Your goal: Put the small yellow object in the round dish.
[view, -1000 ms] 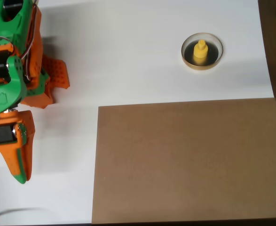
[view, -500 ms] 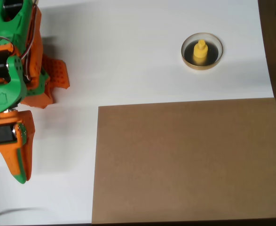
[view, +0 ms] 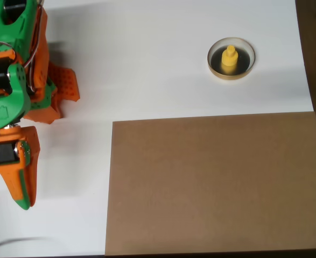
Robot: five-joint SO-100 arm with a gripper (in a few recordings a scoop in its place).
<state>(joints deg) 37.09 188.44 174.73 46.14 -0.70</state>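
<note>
The small yellow object [view: 230, 58] stands upright inside the round dish [view: 231, 76] near the bench's [view: 147, 59] far right corner, so the job looks done; the claw [view: 22, 183], at the left edge, holds nothing, its opening unclear.

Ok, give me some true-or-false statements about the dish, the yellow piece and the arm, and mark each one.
1. The yellow piece sits inside the dish. True.
2. The dish stands on the brown board. False: it stands on the white table, above the board in the overhead view.
3. The gripper holds the yellow piece. False: it is at the left edge, far from it, holding nothing.
4. The yellow piece stands upright, knob up. True.
5. The arm is green and orange. True.
</note>
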